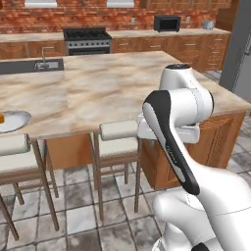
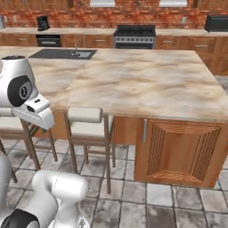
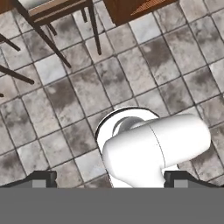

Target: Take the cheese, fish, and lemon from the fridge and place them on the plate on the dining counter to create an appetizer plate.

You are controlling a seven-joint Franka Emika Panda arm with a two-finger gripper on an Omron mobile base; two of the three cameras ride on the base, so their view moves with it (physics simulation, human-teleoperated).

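An orange bit — apparently the cheese [image 1: 1, 118] — sat on the plate [image 1: 14, 121] at the worktop's [image 1: 98, 93] left front edge, partly cut off by the picture's border. As a small wedge it would likely be light, firm and slightly slick, best pinched across its flat sides. The fridge [image 1: 240, 49] stood beyond the worktop's far right corner. The gripper [image 3: 111, 180] pointed down at the tiled floor [image 3: 65, 100], jaws wide and empty, near the stools [image 1: 115, 139].

Even, bright rendered light, soft faint shadows under stools [image 1: 115, 142], slightly coarse (low-resolution) edges, no glare
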